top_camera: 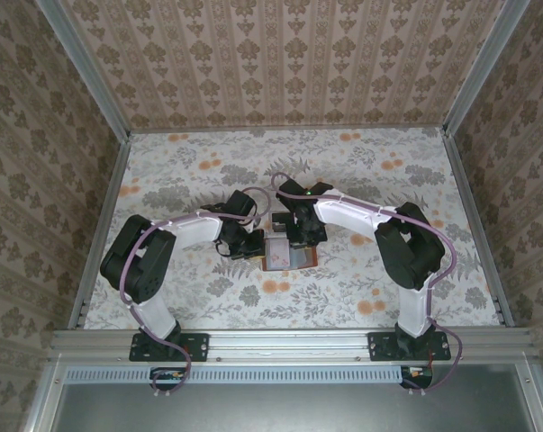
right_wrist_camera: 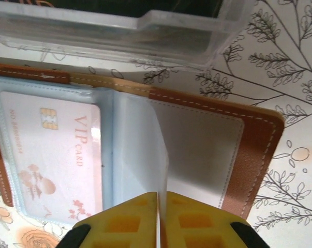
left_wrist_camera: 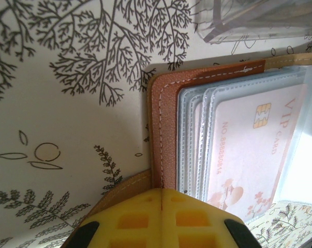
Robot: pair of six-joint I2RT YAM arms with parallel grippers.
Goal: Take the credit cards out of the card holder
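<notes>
Where the card holder lies: open and flat on the floral bench (top_camera: 343,162), about mid-bench, between the two tools; the card holder (top_camera: 287,255) shows reddish-brown leather with pale stitching round its edge.
Left tool: the left tool (left_wrist_camera: 161,199) sits at the holder's outer leather edge (left_wrist_camera: 163,103), its yellow pads (left_wrist_camera: 130,219) pressed together with only a thin seam between them; the brown cover runs into that seam, so it is narrow and pinching the cover.
Right tool: the right tool (right_wrist_camera: 158,201) is also narrow, its yellow pads (right_wrist_camera: 197,222) closed on a clear sleeve (right_wrist_camera: 143,144) of the holder, which stands up on edge from the spine.
Card in sight: a pale pinkish credit card (left_wrist_camera: 249,150) marked VIP CARD, with a gold chip and small printed figures, lies inside a clear pocket on the holder's left half; the right wrist view shows the same card (right_wrist_camera: 52,155) in its pocket.
Other pockets: several clear sleeves are stacked edge on edge beside that card; what they hold cannot be told.
Right half of holder: bare grey-white lining (right_wrist_camera: 197,155) framed by brown leather.
Clear tray: a clear plastic tray (right_wrist_camera: 119,31) lies just beyond the holder's far edge, near it; whether they touch cannot be told.
Arms from above: the left tool (top_camera: 251,245) and right tool (top_camera: 300,241) meet over the holder from either side.
</notes>
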